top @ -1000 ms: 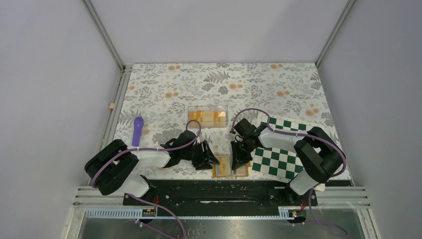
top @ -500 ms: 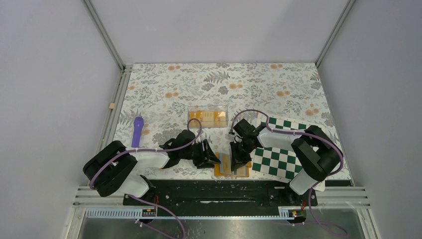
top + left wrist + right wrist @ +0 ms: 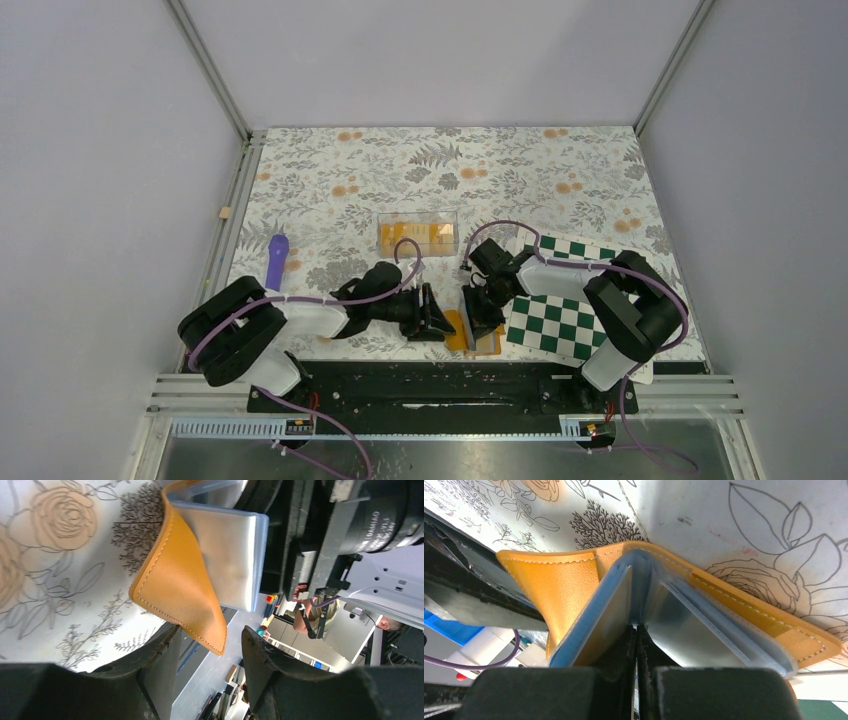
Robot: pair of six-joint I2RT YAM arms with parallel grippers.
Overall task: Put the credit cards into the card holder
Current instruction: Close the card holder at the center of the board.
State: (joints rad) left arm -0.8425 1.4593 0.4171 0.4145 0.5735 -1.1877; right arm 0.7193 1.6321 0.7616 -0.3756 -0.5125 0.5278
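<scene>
While the wallet (image 3: 456, 333) lies half open at 6 o'clock, by the table's near edge, we judge that opening it is the step in hand.
Cards (image 3: 415, 236) sit in the box (image 3: 418, 213) at 12 o'clock from it. The left gripper (image 3: 210, 635) is spread around the cover's corner, and the right gripper (image 3: 636, 635) is pressed together in the pocket fold. Next we must close on the cover, spread it, then fetch a card.

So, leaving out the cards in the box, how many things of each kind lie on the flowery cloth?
Orange wallet: 1
Clear box: 1
Purple object: 1
Green-and-white chequered board: 1, partly hidden
Total: 4
</scene>
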